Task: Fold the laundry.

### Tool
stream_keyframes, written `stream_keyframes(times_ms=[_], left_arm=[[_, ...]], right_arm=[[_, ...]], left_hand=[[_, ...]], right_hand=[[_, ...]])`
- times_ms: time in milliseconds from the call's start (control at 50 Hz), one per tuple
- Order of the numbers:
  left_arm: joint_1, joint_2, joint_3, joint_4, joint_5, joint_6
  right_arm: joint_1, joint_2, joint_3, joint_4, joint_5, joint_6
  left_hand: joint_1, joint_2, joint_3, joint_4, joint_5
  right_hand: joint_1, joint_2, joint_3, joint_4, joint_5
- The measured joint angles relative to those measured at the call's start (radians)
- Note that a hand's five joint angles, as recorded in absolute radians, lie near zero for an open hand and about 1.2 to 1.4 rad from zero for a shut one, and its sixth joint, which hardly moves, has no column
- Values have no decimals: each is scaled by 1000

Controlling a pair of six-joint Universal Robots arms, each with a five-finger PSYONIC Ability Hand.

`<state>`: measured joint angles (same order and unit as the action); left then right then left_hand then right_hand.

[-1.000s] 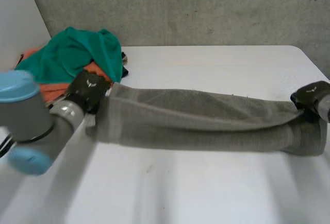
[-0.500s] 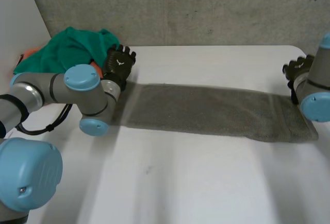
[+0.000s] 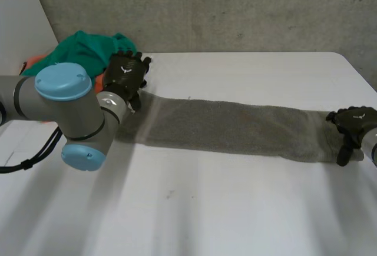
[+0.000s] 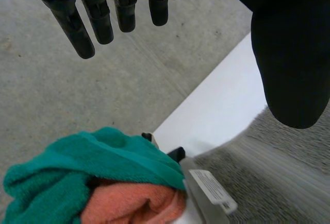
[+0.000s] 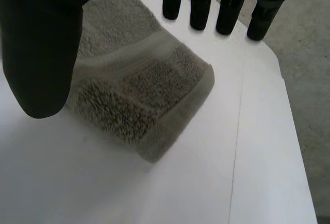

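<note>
Fingers straight and empty, the right robot hand (image 3: 353, 124) sits at frame right over one end of the long grey terry towel (image 3: 235, 129), a strip lying left to right across the white surface (image 3: 235, 209); the left robot hand (image 3: 125, 73), likewise open and empty, is at the other end, upper left. The right wrist view shows a doubled, thick end; the left wrist view, a white label (image 4: 210, 188).

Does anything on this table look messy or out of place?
Mostly the far corner beside the left hand: a green towel and an orange cloth sit crumpled in a heap, unfolded. The grey towel lies flat in a long strip, slightly slanted across the table, with its end by the right hand doubled in thick layers.
</note>
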<state>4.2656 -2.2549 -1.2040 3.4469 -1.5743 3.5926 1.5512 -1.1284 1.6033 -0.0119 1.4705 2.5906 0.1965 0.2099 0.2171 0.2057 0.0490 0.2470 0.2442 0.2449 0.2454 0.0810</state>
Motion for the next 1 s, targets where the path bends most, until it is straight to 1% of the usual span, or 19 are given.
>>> stream_keyframes(times_ms=[20,60,80,100,120,140,300,400,480,560,700,800,840,860,900,920,960,980,1000], left_arm=[[-2,0,-7,0,0,1],[-3,-1,-11,0,0,1],[-4,-2,-14,0,-1,1],[-5,-2,-15,0,-1,2],[-6,-1,-17,0,-2,2],[-7,1,-19,0,-3,2],[-7,58,-58,0,-1,2],[-3,107,-97,1,1,2],[1,135,-125,1,1,1],[6,152,-150,1,1,1],[9,167,-181,1,-1,0],[5,170,-191,1,-1,-2],[1,169,-192,1,-1,-6],[-1,169,-193,1,-1,-8],[-6,168,-192,1,-1,-11],[-12,167,-190,1,-1,-13],[-16,167,-188,1,-1,-14],[-26,165,-183,2,-1,-16],[-33,164,-179,1,-1,-17]], right_arm=[[-7,17,19,-52,-4,-4],[-11,29,26,-82,-6,-7],[-20,53,32,-133,-9,-15],[-25,66,33,-155,-9,-20],[-33,77,32,-174,-9,-30],[-46,87,29,-190,-7,-44],[-162,73,1,-208,11,-199],[-239,43,-42,-210,34,-402],[-232,37,-85,-245,38,-532],[-110,34,-113,-323,-25,-576],[229,47,-113,-465,-266,-561],[447,130,-112,-484,-390,-562],[525,179,-115,-472,-408,-562],[554,199,-117,-463,-408,-561],[594,229,-121,-442,-389,-557],[608,239,-122,-428,-360,-549],[615,243,-122,-418,-332,-539],[618,240,-121,-407,-293,-522],[615,230,-119,-397,-250,-498]], left_hand=[[0,0,0,0,0],[0,0,0,0,0],[0,0,0,0,0],[0,0,0,0,0],[0,0,0,0,0],[0,0,0,0,0],[0,0,0,0,0],[0,0,0,0,0],[0,0,0,0,0],[0,0,0,0,0],[0,0,0,0,0],[0,0,0,0,0],[0,0,0,0,0],[0,0,0,0,0],[0,0,0,0,0],[0,0,0,0,0],[0,0,0,0,0],[0,0,0,0,0],[0,0,0,0,0]], right_hand=[[160,170,168,166,164],[289,297,273,272,269],[593,576,561,559,553],[754,761,740,739,727],[859,860,840,839,822],[876,928,910,912,876],[876,938,942,950,881],[876,938,942,951,881],[876,938,945,951,884],[876,938,947,952,892],[876,939,948,954,892],[876,940,948,954,895],[876,940,947,954,898],[853,867,872,874,853],[661,652,678,680,664],[452,442,458,459,458],[390,381,399,399,376],[155,148,172,171,159],[7,14,28,29,11]])
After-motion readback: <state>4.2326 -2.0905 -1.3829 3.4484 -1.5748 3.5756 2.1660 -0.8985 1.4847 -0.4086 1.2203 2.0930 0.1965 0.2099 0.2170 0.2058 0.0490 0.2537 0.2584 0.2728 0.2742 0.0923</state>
